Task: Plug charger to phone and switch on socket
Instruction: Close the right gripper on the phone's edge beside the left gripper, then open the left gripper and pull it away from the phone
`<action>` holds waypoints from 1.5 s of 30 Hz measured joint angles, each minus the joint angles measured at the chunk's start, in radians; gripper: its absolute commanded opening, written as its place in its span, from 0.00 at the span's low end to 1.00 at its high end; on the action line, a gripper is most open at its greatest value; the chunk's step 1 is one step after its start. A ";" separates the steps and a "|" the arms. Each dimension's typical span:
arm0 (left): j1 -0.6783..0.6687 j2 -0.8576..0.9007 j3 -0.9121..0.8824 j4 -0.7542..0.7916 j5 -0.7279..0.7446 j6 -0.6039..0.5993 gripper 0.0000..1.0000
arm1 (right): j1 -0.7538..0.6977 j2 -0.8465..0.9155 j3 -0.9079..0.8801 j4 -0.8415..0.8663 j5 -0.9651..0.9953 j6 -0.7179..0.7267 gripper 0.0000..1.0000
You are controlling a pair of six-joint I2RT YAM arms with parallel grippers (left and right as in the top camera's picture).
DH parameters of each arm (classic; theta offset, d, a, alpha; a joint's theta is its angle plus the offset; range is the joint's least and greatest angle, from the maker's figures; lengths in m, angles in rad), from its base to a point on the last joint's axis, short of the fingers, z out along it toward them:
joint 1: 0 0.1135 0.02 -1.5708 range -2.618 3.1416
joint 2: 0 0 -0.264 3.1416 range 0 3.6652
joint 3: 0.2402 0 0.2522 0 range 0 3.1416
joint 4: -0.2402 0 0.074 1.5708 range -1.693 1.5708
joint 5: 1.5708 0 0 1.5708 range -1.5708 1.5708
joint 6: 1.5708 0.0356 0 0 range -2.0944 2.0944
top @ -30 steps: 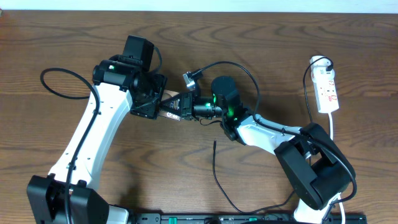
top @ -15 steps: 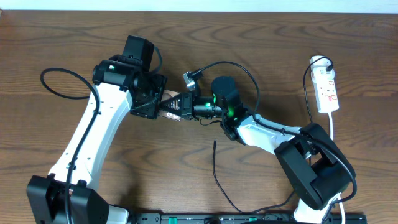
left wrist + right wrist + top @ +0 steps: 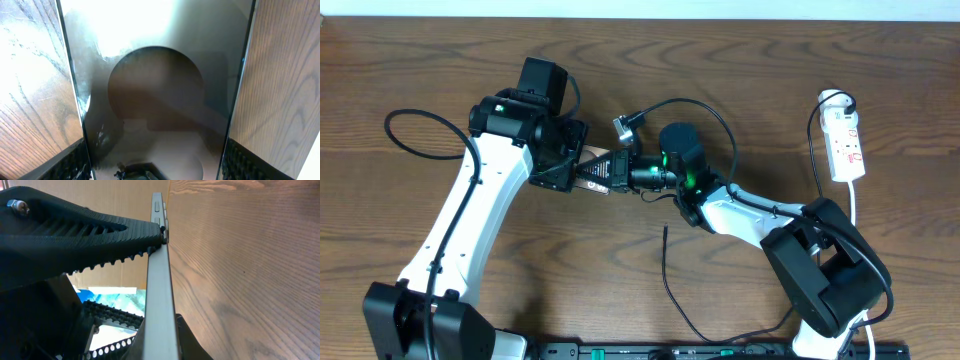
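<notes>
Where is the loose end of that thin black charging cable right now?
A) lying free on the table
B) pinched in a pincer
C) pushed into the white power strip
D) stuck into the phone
A: the charger ends in a bare tip lying on the table, clearly apart from the phone.

**Brown wood running under everything**

A wooden table (image 3: 410,60) is filling nearly the whole overhead view, its dark grain running left to right in long streaks. A black rail (image 3: 620,352) with small green marks is lying along the near edge. A pale strip (image 3: 640,8) is showing just beyond the table's far edge.
</notes>
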 measured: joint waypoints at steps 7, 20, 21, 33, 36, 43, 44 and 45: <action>0.000 0.000 0.000 0.000 0.000 0.000 0.57 | 0.000 0.000 0.000 -0.001 0.000 0.001 0.01; 0.008 0.000 0.000 0.018 0.031 0.051 0.88 | -0.057 0.003 0.000 -0.011 -0.024 0.023 0.01; 0.015 0.000 0.000 0.023 0.044 0.063 0.88 | -0.074 0.005 0.000 -0.011 -0.027 0.023 0.01; 0.171 0.000 0.000 0.082 0.261 0.345 0.88 | -0.209 0.005 0.000 -0.013 -0.035 0.065 0.01; 0.203 0.000 0.000 0.150 0.311 0.460 0.88 | -0.234 0.005 0.000 -0.013 -0.033 0.132 0.01; 0.269 0.000 0.000 0.385 0.550 0.621 0.88 | -0.270 0.006 0.000 0.011 0.030 0.392 0.01; 0.277 0.000 0.000 0.401 0.574 0.629 0.88 | -0.273 0.006 0.000 0.035 0.044 0.438 0.01; 0.287 0.000 0.000 0.414 0.600 0.638 0.88 | -0.274 0.006 0.000 0.055 0.058 0.473 0.01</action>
